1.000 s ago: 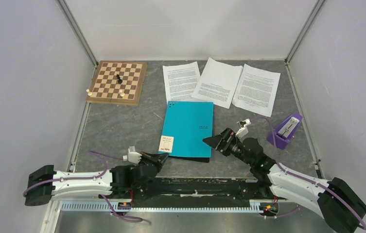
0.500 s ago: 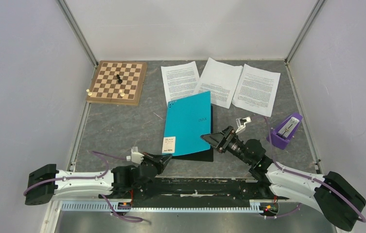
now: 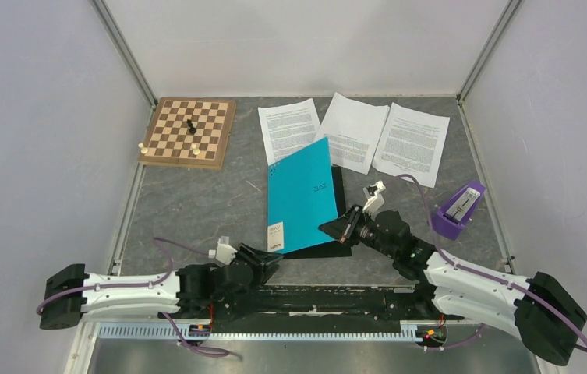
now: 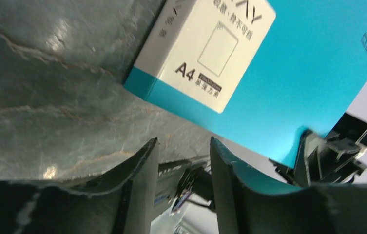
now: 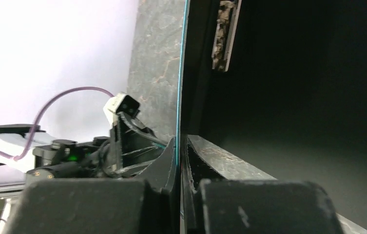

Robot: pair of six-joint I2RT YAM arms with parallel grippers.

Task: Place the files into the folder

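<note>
The folder [image 3: 299, 191] lies mid-table with its teal cover tilted up off the black inner face [image 3: 339, 191]. My right gripper [image 3: 330, 228] is shut on the cover's right edge; the right wrist view shows the thin teal edge [image 5: 179, 73] pinched in my right gripper [image 5: 180, 141]. My left gripper [image 3: 273, 259] stands open just short of the folder's near corner, where the white label [image 4: 210, 48] sits; nothing is in my left gripper [image 4: 183, 141]. Three files [image 3: 290, 128], [image 3: 350, 131], [image 3: 412, 142] lie flat side by side behind the folder.
A wooden chessboard [image 3: 189, 131] with a few pieces sits at the back left. A purple metronome-like object [image 3: 457, 209] stands right of the folder. Metal frame posts and grey walls close in the table on both sides.
My right gripper shut on the cover's right edge and lifted it, swinging the cover up and leftward. My left gripper's jaws opened by the label corner.
</note>
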